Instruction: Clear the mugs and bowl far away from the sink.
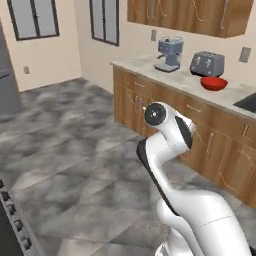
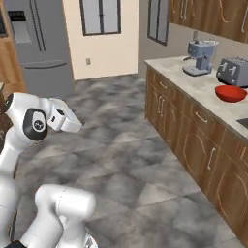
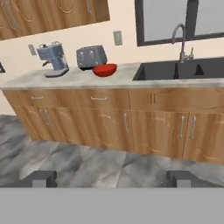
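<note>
The red bowl (image 3: 104,69) sits on the pale counter (image 3: 65,78), left of the black sink (image 3: 179,70) and just in front of the toaster. It also appears in the left base view (image 1: 214,83) and the right base view (image 2: 230,93). A grey gooseneck tap (image 3: 180,41) rises behind the sink. The mugs are out of view. My gripper (image 3: 111,179) is open, its fingertips (image 3: 41,178) far apart with nothing between them. It hangs over the floor, well back from the cabinets and facing them.
A blue-grey coffee machine (image 3: 53,59) and a grey toaster (image 3: 91,57) stand on the counter left of the bowl. Wooden cabinet fronts (image 3: 127,127) run below. A grey fridge (image 2: 38,43) stands across the tiled floor (image 1: 75,150).
</note>
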